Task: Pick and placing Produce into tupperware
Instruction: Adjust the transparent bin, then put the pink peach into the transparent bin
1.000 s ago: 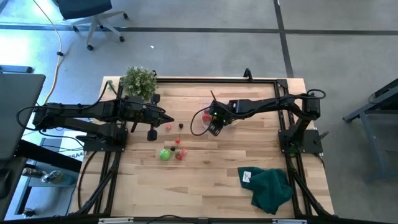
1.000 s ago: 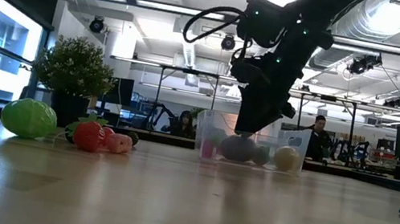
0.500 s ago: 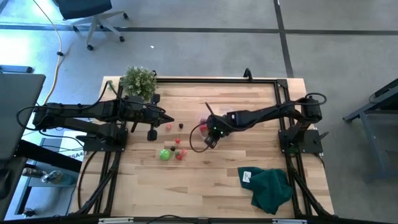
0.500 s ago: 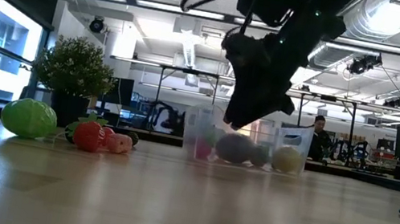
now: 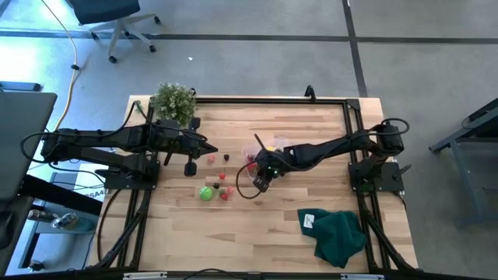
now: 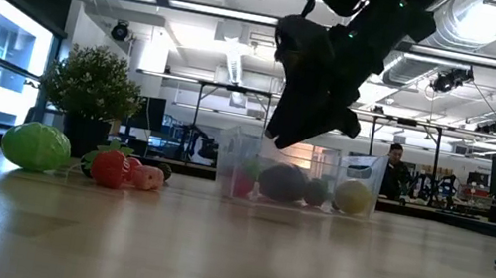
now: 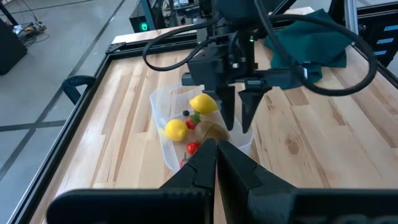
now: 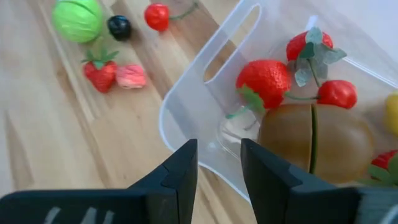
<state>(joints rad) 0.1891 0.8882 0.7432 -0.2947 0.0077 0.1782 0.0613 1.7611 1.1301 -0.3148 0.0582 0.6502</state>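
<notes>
The clear tupperware (image 5: 267, 150) stands on the table's middle, holding a strawberry (image 8: 264, 81), a brown kiwi (image 8: 314, 140), red tomatoes and yellow pieces. My right gripper (image 5: 261, 179) is part open above its rim. More produce lies loose to the left: a green ball (image 5: 205, 193), a strawberry (image 8: 101, 71), a pink piece (image 8: 130, 76), a dark berry (image 8: 118, 26) and a cherry (image 8: 157, 15). My left gripper (image 7: 214, 158) hangs shut above the table's left part, holding nothing. My right gripper has nothing between its two fingers, which are above the tupperware's rim. The fingers slant down from above, coming from the table's right. The tub stays upright with its bottom on the table.
A potted plant (image 5: 173, 101) stands at the far left corner. A dark green cloth (image 5: 338, 233) lies at the near right. Bare wood lies along the near edge. In the low view, people (image 6: 394, 169) sit in the room behind the table.
My right gripper has swung toward the table's near edge and a little to the left, turning as it went. It has no hold on the tupperware, which has slid along the table toward the loose produce.
</notes>
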